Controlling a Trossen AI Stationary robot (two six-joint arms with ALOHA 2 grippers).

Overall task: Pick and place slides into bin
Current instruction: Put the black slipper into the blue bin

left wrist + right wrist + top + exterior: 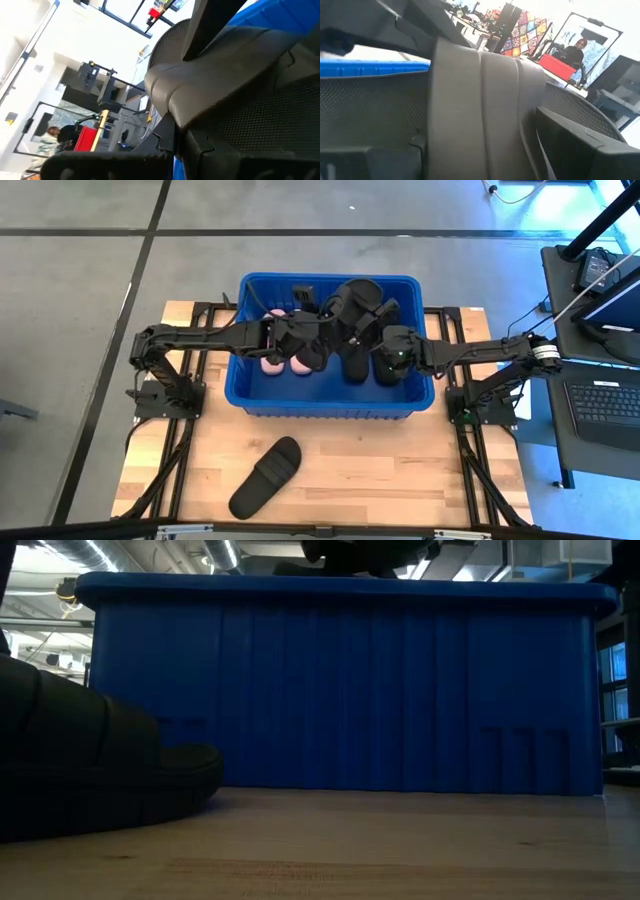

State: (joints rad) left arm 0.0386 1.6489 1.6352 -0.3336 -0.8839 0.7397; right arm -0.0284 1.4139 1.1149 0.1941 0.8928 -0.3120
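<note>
The blue bin (330, 405) stands mid-table. Inside it lie two pale pink slides (285, 364) and two black slides (370, 368). A third black slide (357, 302) is up above the bin's far half, tilted, between my two grippers. My left gripper (322, 332) comes at it from the left and is shut. My right gripper (385, 340) comes from the right, its fingers wide apart on either side of that slide's strap (475, 110); whether they touch it, I cannot tell. One more black slide (265, 477) lies sole-down on the table in front of the bin. My left gripper is shut on the raised black slide, near the edge of its strap (172, 107). The slide itself fills about the right half of the left wrist view and hides the place of contact. The gripper reaches in nearly level from the table's left. The slide is tilted, clear of the bin's contents.
The bin's front wall (340, 690) rises between the near table and the arms. The near part of the wooden table (400, 480) holds only the lone slide. A desk with a laptop (605, 395) stands beyond the table's right edge.
</note>
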